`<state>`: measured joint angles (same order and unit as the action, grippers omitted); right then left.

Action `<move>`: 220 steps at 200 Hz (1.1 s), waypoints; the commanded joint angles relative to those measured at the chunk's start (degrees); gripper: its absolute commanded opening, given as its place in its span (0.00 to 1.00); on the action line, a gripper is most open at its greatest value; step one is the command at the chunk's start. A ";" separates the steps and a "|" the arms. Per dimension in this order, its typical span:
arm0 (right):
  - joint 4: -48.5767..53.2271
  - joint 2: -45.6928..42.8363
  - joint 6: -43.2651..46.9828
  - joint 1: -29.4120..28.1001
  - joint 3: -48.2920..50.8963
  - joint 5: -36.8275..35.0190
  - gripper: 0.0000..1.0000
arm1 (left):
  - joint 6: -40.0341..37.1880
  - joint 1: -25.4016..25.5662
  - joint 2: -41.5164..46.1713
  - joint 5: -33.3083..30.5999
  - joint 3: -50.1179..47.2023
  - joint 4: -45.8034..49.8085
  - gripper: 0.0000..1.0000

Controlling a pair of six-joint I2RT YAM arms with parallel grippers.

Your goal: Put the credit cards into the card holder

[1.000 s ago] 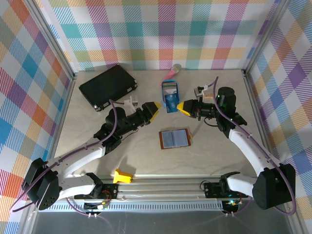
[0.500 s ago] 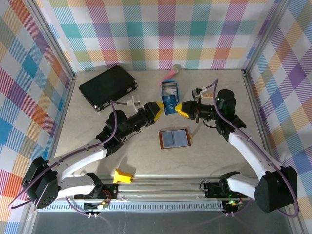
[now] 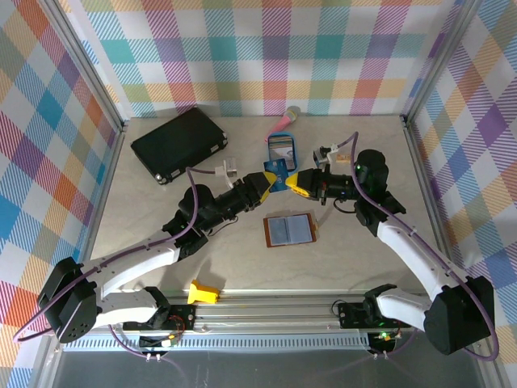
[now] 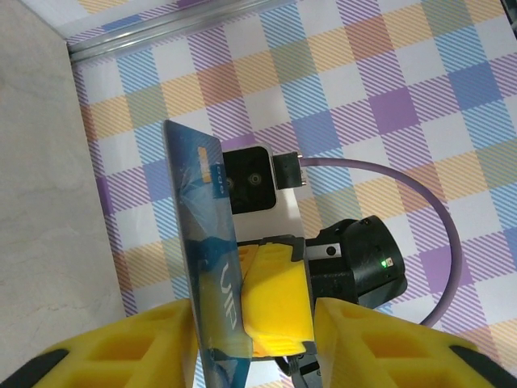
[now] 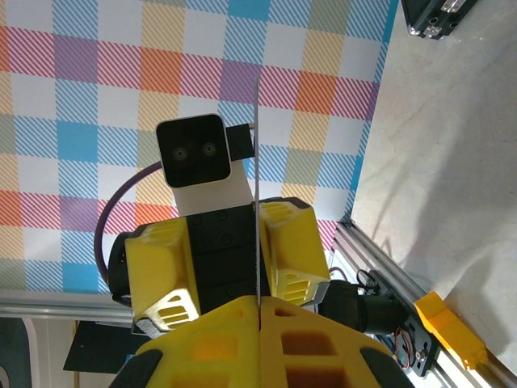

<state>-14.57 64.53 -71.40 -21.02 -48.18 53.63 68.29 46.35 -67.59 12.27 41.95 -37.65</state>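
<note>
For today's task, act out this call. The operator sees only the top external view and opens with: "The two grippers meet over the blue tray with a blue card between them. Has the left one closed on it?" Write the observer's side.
Observer: Not yet. In the left wrist view the left gripper has its fingers apart, with the blue card beside one finger and a gap to the other.
Operator: Then what is holding the card up?
Observer: The right gripper. Its own wrist view shows its yellow fingers shut on the card, which stands edge-on between them.
</note>
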 commanded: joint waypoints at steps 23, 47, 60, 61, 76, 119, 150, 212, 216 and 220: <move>-2.76 -0.43 -0.59 -0.45 -0.22 -0.45 0.00 | -1.54 0.77 1.16 -0.85 1.12 -1.12 0.17; -1.30 -0.81 0.00 -0.39 -0.27 -1.52 0.30 | -2.33 0.77 1.36 -1.19 0.91 -0.86 0.00; 0.06 -0.90 0.30 -0.36 -0.42 -1.83 0.43 | -3.09 0.78 2.45 -2.46 0.75 1.10 0.00; 0.20 -0.90 0.34 -0.31 -0.42 -1.89 0.44 | -3.17 0.82 2.55 -2.53 0.76 1.31 0.00; 1.00 -1.29 -0.12 0.17 -0.33 -2.14 0.46 | -3.73 0.81 3.45 -3.30 0.82 3.55 0.00; 1.82 -1.84 -4.17 2.92 1.30 -3.20 0.52 | -4.20 0.85 3.22 -0.59 3.01 7.81 0.00; -1.24 -2.21 -7.43 3.35 3.23 -4.18 0.54 | -3.68 0.80 2.77 -0.50 2.93 7.33 0.00; -2.96 -0.92 -6.76 3.38 2.50 -4.48 0.45 | -3.63 0.77 -0.54 3.92 4.70 7.48 0.00; -3.16 -0.75 -6.70 3.42 2.32 -4.24 0.44 | -3.35 0.80 -0.94 4.13 4.56 7.03 0.00; -3.43 -0.60 -6.59 3.37 2.08 -4.00 0.43 | -3.09 0.80 -1.19 4.29 4.59 6.56 0.00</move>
<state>-14.52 63.44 -77.84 -17.63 -44.86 48.47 64.93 46.48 -67.18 13.63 44.75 -29.50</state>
